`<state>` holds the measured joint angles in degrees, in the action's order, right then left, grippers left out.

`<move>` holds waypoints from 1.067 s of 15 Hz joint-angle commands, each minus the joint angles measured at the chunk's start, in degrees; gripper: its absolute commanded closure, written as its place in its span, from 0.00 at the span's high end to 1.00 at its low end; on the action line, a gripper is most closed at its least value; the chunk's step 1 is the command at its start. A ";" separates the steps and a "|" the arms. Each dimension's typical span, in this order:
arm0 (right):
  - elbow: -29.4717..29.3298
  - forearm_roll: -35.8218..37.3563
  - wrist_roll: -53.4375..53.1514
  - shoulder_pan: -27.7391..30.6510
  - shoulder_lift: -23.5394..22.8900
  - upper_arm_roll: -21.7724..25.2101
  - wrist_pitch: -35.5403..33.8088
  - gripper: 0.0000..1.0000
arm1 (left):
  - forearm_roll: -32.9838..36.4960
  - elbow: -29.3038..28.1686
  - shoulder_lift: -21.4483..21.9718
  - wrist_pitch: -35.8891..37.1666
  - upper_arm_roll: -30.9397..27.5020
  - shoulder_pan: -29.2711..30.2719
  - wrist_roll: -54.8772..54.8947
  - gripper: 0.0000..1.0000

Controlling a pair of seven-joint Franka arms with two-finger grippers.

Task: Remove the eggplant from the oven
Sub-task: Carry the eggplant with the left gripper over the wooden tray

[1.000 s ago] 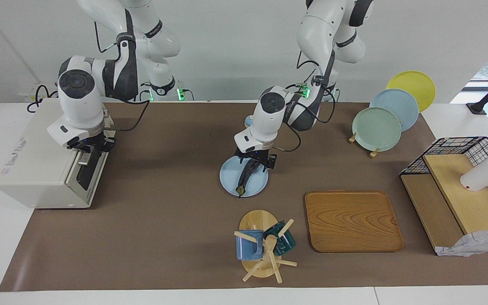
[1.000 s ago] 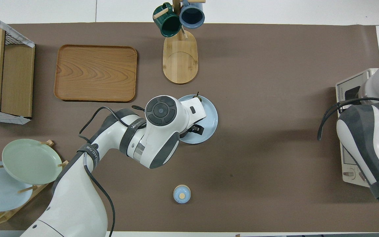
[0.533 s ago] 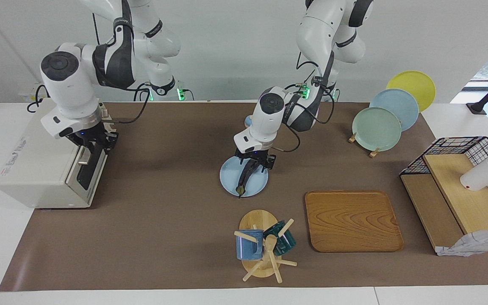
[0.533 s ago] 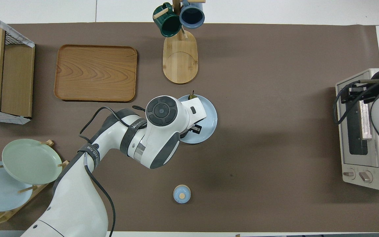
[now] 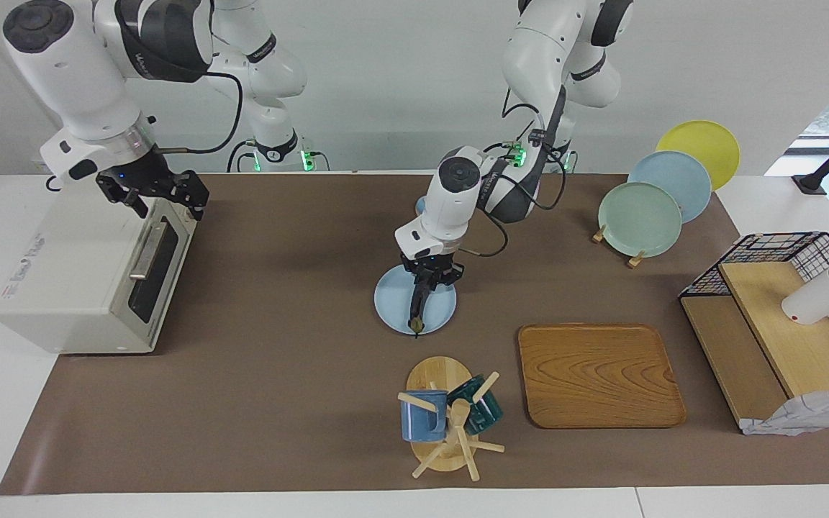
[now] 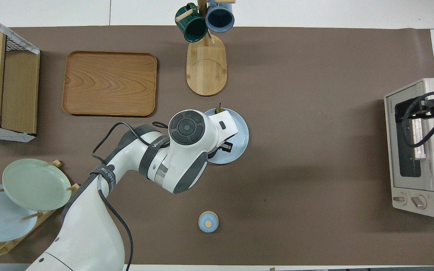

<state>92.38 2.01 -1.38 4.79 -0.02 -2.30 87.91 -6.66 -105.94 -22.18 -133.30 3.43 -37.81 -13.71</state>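
The dark purple eggplant (image 5: 417, 308) lies lengthwise on a light blue plate (image 5: 391, 306) in the middle of the table, its greenish stem end (image 6: 220, 110) at the plate's rim toward the mug rack. My left gripper (image 5: 426, 283) reaches down onto the eggplant's other end and is shut on it. The off-white oven (image 5: 62, 273) stands at the right arm's end of the table with its dark glass door (image 5: 154, 267) closed. My right gripper (image 5: 161, 200) hangs open just above the door's top edge, holding nothing.
A mug rack (image 5: 445, 421) with a blue and a green mug stands farther from the robots than the plate, a wooden tray (image 5: 598, 374) beside it. A plate rack (image 5: 641, 219), a wire basket shelf (image 5: 781, 316) and a small blue lidded jar (image 6: 208, 221) are also here.
My left gripper closed on the eggplant on the plate. My right gripper rose from the oven door's handle and spread its fingers.
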 commanded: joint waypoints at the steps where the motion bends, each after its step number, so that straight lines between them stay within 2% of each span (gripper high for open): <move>1: 1.84 -0.78 1.82 -4.07 3.10 5.01 -1.16 1.00 | -0.98 1.44 1.78 2.86 -0.88 0.36 -0.88 0.00; 3: 1.93 -0.78 2.26 -4.26 3.10 6.86 -0.63 1.00 | -2.91 2.84 3.45 6.02 -0.97 2.47 -0.70 0.00; 6: 3.07 -0.78 4.28 -4.00 5.03 7.14 -0.19 1.00 | -3.01 6.17 5.04 10.41 -0.97 7.38 -0.26 0.00; 8: 3.16 -0.17 4.55 -3.38 4.86 7.31 1.99 1.00 | -3.27 10.56 4.52 15.15 -0.97 11.25 0.00 0.00; 11: 2.99 1.16 4.99 -3.20 4.60 7.31 0.78 1.00 | -3.27 15.05 2.50 20.27 -0.97 18.71 2.10 0.00; 15: 1.06 0.36 4.99 -2.68 4.51 8.10 -2.03 1.00 | -2.92 15.33 1.96 20.54 -1.06 28.65 7.73 0.00; 16: 1.22 0.36 5.07 -2.85 4.51 8.02 -1.43 1.00 | -2.75 15.50 0.57 20.63 -1.06 30.24 7.74 0.00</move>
<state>93.58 2.48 1.91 1.47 3.48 6.03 87.03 -8.60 -92.51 -19.11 -114.28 1.80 -10.73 -7.31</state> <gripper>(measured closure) 0.000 0.586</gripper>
